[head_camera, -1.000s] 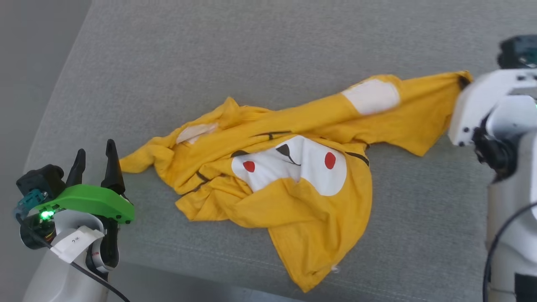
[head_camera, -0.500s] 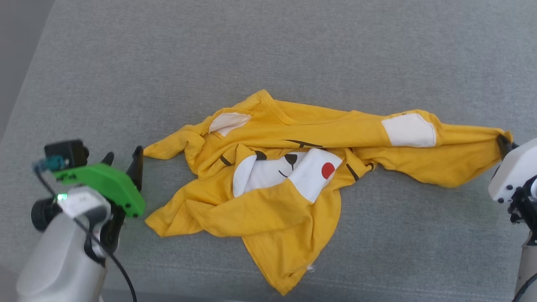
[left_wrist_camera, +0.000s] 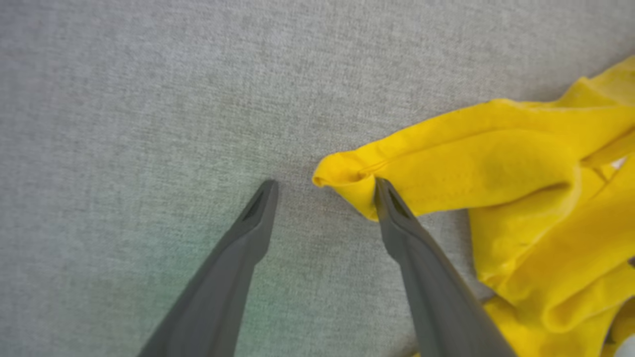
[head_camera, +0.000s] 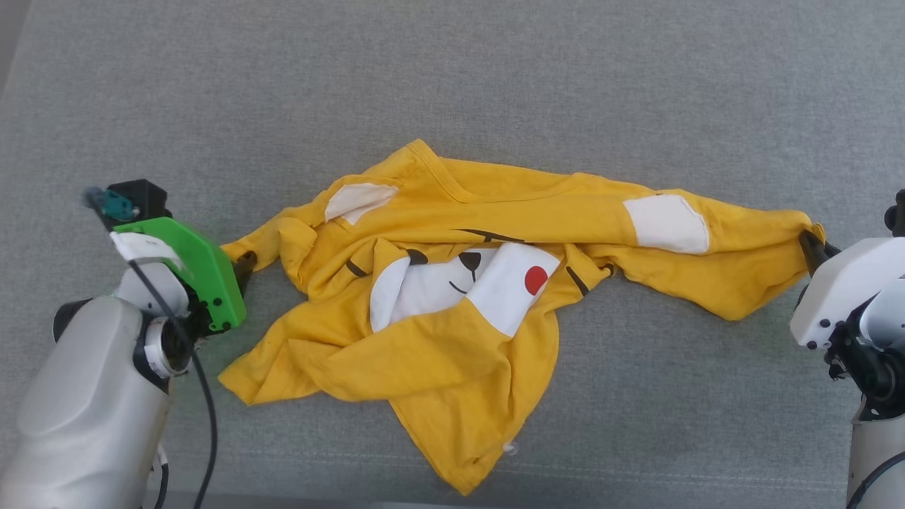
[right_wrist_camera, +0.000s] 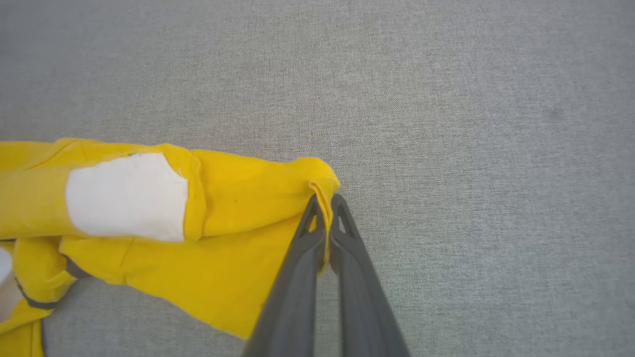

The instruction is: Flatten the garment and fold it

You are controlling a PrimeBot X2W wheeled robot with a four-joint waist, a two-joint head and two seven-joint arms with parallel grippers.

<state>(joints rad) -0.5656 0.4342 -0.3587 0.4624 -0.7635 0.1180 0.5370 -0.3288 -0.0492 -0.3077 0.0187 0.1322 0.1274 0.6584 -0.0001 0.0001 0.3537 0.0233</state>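
Note:
The garment [head_camera: 452, 297], a bright yellow T-shirt with a cartoon face print, lies crumpled and stretched sideways on the grey fabric surface [head_camera: 452, 78]. My right gripper [head_camera: 812, 249] is shut on the garment's right end; the right wrist view has both fingers pinching a yellow edge [right_wrist_camera: 325, 208]. My left gripper [head_camera: 244, 265] stands open at the garment's left tip. In the left wrist view [left_wrist_camera: 325, 191] the yellow tip [left_wrist_camera: 347, 171] lies between the spread fingers, touching the right finger [left_wrist_camera: 397, 218].
The grey fabric surface spreads on all sides of the garment. Its front edge [head_camera: 283, 498] runs along the bottom of the head view, close to my arms.
The head camera has turned. My left gripper has come up to the garment's left tip. The right gripper holds its end, and the garment lies more stretched out sideways.

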